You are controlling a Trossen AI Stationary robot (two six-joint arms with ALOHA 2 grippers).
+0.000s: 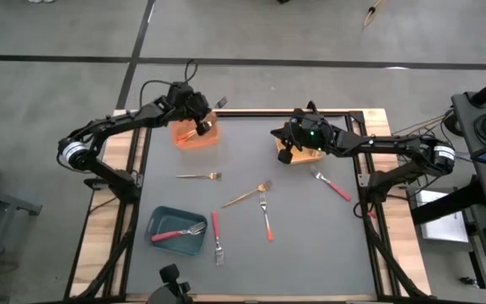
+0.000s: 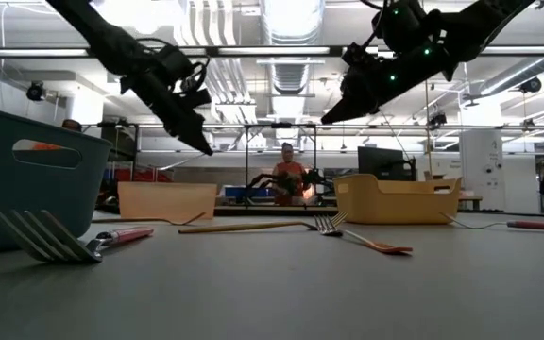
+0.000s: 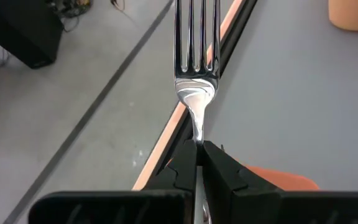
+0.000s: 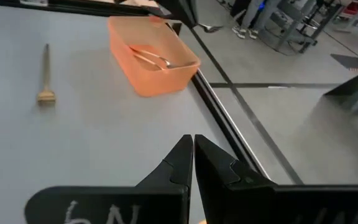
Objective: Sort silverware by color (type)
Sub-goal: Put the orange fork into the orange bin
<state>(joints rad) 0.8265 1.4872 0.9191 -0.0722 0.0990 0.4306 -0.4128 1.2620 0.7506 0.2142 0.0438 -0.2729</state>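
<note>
My left gripper (image 1: 210, 109) hangs over the orange bin (image 1: 197, 135) at the table's far left, shut on a fork (image 3: 196, 62) whose silver tines point out ahead of the fingers. The fork's handle is hidden under the gripper. That bin holds more silverware (image 4: 153, 58). My right gripper (image 1: 278, 135) is shut on nothing and hovers beside the yellow-orange bin (image 1: 304, 153), pointing toward the orange bin (image 4: 154, 56). Loose forks lie flat on the grey mat: two gold (image 1: 199, 176) (image 1: 247, 196), one orange-handled (image 1: 267, 218) and two red-handled (image 1: 216, 235) (image 1: 333, 185). My left gripper pinches the fork's narrow neck (image 3: 198, 134), just below the tines, between its two fingers. The fork lies along the fingers, its tines sticking out past their ends. It is lifted clear, slanting over the table's far rim above the orange bin.
A teal bin (image 1: 175, 241) at the near left holds a red-handled fork (image 1: 175, 234). The table's raised black rim and wooden border (image 1: 251, 111) run along the far edge. A person (image 2: 289, 175) stands in the room beyond the table.
</note>
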